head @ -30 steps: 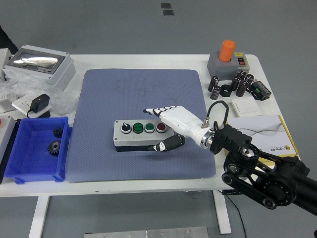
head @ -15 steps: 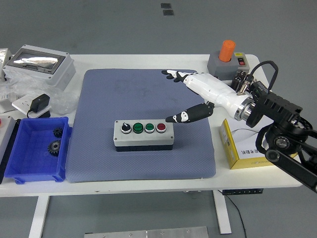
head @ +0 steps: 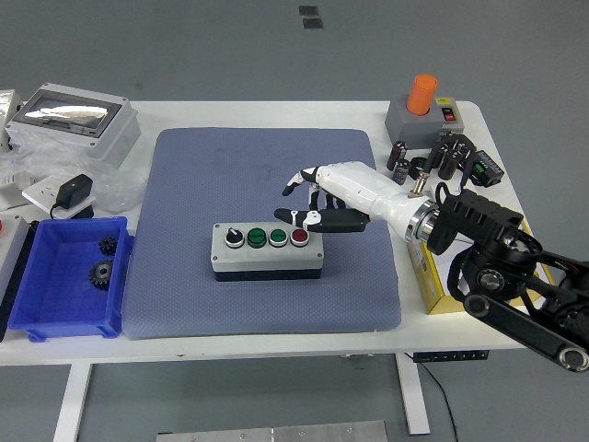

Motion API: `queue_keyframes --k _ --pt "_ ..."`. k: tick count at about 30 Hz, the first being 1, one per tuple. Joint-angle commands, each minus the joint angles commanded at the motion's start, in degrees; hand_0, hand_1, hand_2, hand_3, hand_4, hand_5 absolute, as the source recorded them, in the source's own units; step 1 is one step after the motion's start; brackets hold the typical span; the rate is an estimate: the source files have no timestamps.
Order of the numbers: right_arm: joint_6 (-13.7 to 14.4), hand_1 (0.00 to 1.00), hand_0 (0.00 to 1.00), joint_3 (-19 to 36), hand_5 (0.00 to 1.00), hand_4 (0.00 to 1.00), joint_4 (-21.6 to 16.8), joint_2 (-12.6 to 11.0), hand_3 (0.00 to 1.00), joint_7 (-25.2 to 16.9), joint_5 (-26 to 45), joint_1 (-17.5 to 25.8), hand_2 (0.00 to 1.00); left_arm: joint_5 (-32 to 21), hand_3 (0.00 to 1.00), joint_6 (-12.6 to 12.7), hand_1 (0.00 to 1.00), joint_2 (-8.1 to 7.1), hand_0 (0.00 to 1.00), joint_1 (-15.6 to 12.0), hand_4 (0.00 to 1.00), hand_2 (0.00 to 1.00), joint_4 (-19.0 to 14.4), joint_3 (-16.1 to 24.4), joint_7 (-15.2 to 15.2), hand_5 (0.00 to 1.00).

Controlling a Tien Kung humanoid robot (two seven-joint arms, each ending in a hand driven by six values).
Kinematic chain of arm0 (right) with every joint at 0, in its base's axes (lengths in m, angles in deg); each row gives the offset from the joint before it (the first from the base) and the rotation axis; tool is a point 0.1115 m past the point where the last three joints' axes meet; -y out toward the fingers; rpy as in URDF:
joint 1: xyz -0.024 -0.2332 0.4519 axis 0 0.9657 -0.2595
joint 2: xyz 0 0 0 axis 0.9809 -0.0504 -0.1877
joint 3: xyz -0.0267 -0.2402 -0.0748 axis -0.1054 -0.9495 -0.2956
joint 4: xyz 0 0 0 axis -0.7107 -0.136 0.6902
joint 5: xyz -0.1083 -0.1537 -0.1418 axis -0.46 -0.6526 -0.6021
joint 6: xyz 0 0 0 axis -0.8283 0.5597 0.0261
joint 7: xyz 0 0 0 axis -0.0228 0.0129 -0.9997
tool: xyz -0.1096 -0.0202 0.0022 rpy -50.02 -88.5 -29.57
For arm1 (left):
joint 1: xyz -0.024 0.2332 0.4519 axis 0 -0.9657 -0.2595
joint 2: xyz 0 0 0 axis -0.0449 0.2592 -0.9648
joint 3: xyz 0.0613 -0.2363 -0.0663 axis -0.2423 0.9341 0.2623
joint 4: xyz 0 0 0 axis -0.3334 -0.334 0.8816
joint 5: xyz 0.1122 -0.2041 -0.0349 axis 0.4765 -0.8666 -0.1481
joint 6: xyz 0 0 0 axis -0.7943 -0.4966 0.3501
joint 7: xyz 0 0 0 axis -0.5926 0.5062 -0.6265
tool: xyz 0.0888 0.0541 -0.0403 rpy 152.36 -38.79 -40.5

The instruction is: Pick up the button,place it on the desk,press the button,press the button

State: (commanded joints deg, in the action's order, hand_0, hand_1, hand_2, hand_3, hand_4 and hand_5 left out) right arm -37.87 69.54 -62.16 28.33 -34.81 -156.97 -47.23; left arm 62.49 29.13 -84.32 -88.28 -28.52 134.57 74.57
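Note:
The button box [head: 267, 250] is a grey box with a black knob, two green buttons and a red button on top. It lies flat on the blue-grey mat [head: 262, 230] near the mat's middle front. My right hand [head: 311, 196] comes in from the right and hovers just above and behind the box's right end. Its fingers are spread and hold nothing. The thumb tip [head: 304, 219] is above and just behind the right-hand green button, and I cannot tell whether it touches. The left arm is out of view.
A blue bin [head: 64, 276] with gears stands at the left front. A grey box with a clear lid [head: 72, 118] and a black adapter [head: 74, 195] are at the back left. An orange-topped switch box [head: 421, 109], black capacitors [head: 433, 158] and a yellow-edged box [head: 433, 276] are at the right.
One second ago the hand was around the box's right end. It then lifted up and back to the right, and has now come down and left over the red button.

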Motion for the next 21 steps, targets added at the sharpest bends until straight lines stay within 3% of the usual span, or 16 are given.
queue_keyframes --k 3,4,10,21 --pt "0.06 0.104 0.071 -0.97 0.998 0.81 0.95 0.65 0.712 0.72 -0.35 -0.18 0.177 0.05 0.75 0.01 0.628 0.0 0.673 -0.01 0.958 0.621 -0.01 0.07 0.04 0.673" --pt "0.07 0.088 0.046 -1.35 0.998 0.69 1.38 0.96 0.707 0.91 -0.51 -0.27 0.17 0.1 0.751 0.02 0.628 -0.01 0.674 0.01 0.959 0.621 -0.01 0.13 0.07 0.674" --pt "0.17 0.073 0.039 -3.8 0.998 0.668 3.64 2.47 0.697 1.78 -1.36 -0.51 0.165 0.09 0.75 0.07 0.628 0.07 0.674 0.08 0.96 0.62 0.0 0.27 0.25 0.676" --pt "0.31 0.062 0.028 -5.4 0.998 0.688 5.07 2.78 0.693 2.3 -1.97 0.09 0.163 0.05 0.75 0.16 0.627 0.13 0.674 0.08 0.962 0.617 -0.03 0.38 0.39 0.69"
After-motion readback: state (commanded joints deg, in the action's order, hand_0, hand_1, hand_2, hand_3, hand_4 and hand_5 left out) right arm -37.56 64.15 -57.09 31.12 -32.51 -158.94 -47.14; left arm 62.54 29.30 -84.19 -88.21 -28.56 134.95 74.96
